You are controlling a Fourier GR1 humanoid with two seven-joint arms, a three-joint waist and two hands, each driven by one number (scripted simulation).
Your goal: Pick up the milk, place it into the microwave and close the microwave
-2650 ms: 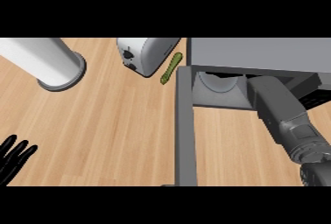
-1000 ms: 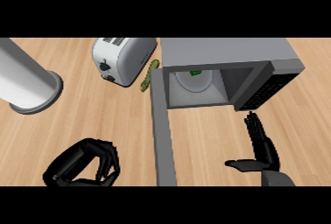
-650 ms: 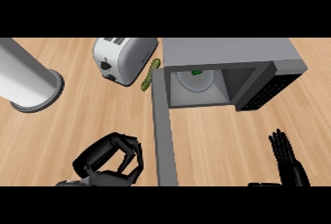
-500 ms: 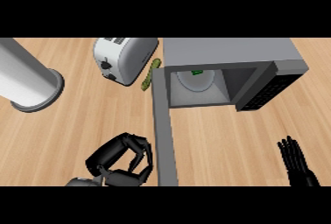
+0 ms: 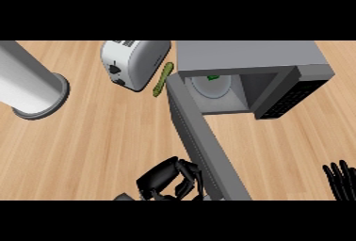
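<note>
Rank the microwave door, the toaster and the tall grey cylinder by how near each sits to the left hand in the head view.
From the left hand:
1. Microwave door, right beside the hand, on its right.
2. Toaster, farther up the counter.
3. Tall grey cylinder, at the far left.

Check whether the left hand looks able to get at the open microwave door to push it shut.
Probably yes: the left hand, fingers curled, sits right against the outer face of the microwave door near its free end, with nothing between them.
</note>
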